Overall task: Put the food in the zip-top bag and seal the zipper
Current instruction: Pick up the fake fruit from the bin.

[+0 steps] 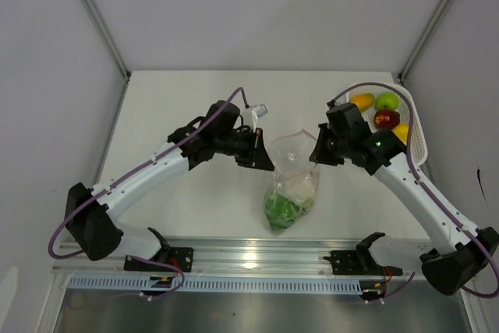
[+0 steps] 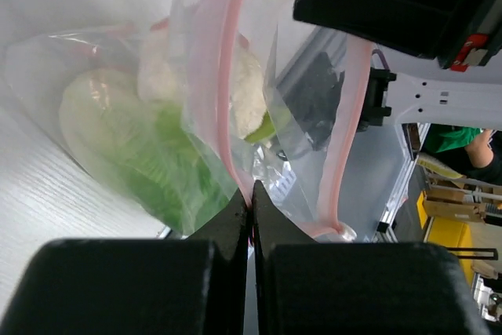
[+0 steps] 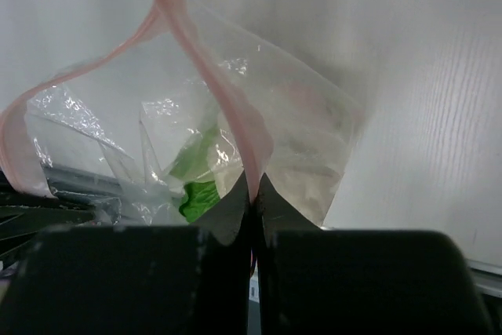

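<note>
While both arms reach in over the middle of the table [image 1: 179, 107], the bag [image 1: 291, 181] sits between them, mouth end held up at the far side, filled end toward the near edge. Left gripper [image 2: 251, 208]: jaws pressed together, pinching the pink zipper [image 2: 223, 76] at the mouth's left corner. Right gripper [image 3: 252, 198]: jaws likewise closed tight, with the zipper strip [image 3: 227, 107] clamped between the tips at the opposite corner. Zipper not sealed: both wrist views show the two pink strips bowing apart, mouth gaping. Inside the bag: cabbage [image 1: 281, 208] at the bottom end and a white piece [image 2: 235, 92] just above it, touching it. Basket [image 1: 419, 139] at the far right of the table, beside the right arm. It holds a green apple [image 1: 386, 100], a red apple [image 1: 386, 118], an orange fruit [image 1: 362, 101] and a yellow fruit [image 1: 401, 132], all well apart from the bag.
</note>
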Controlling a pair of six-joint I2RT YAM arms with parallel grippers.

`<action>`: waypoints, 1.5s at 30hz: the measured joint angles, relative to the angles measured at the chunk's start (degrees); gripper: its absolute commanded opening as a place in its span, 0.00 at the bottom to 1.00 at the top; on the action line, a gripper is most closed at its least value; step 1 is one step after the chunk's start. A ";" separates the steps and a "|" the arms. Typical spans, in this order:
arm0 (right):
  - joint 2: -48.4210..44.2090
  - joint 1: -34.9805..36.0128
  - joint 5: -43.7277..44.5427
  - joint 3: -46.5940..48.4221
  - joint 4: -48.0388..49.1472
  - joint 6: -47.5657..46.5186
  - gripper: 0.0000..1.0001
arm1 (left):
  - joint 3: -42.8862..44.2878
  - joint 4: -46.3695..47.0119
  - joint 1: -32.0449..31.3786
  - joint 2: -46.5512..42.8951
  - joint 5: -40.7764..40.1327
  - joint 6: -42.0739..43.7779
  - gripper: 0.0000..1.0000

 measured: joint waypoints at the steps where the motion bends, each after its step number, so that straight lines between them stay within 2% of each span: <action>1: 0.02 0.00 0.37 1.16 -0.81 -0.15 0.00 | 0.87 -1.53 0.07 0.04 -0.04 0.04 0.01; 5: -0.72 0.02 1.64 12.00 -3.26 -0.83 0.00 | 9.20 -3.58 0.13 -1.99 0.44 0.39 0.01; 8: -3.54 0.02 1.62 15.10 -2.78 -0.96 0.00 | 9.86 -1.40 0.15 -7.13 1.44 0.33 0.01; 13: -7.76 -0.13 1.64 10.40 -1.29 -0.98 0.00 | 4.31 -0.02 0.15 -10.40 1.73 0.37 0.01; 17: -5.16 -0.48 2.29 6.10 -1.64 -1.03 0.00 | 0.37 -0.37 0.15 -7.65 1.49 -0.04 0.01; 21: -2.91 -0.55 2.78 6.23 -1.84 -1.55 0.01 | 0.44 -0.63 0.15 -8.04 0.48 -0.11 0.01; 27: -3.54 -0.96 3.80 9.09 -1.81 -2.82 0.20 | -0.35 2.75 0.15 -9.20 -0.57 -1.66 0.01; 31: -3.50 -1.33 4.17 10.08 -2.16 -3.34 0.28 | -0.92 3.78 0.15 -9.18 -0.46 -2.64 0.01; 33: -3.39 -1.49 4.22 10.60 -2.34 -3.56 0.41 | -0.92 4.09 0.15 -9.18 -0.44 -2.71 0.01; 36: -3.13 -1.57 4.31 11.54 -2.58 -3.82 0.55 | -0.85 4.15 0.15 -9.07 -0.24 -2.73 0.01; 40: -2.86 -1.60 4.50 13.31 -3.54 -3.87 0.66 | -0.50 4.48 0.15 -8.35 -0.02 -2.73 0.01; 41: -2.84 -1.60 4.66 13.97 -3.96 -3.91 0.73 | -0.24 4.46 0.15 -8.09 0.09 -2.71 0.01; 45: -2.93 -1.62 5.35 17.70 -6.12 -3.74 0.78 | 1.20 4.44 0.15 -6.80 0.39 -2.69 0.01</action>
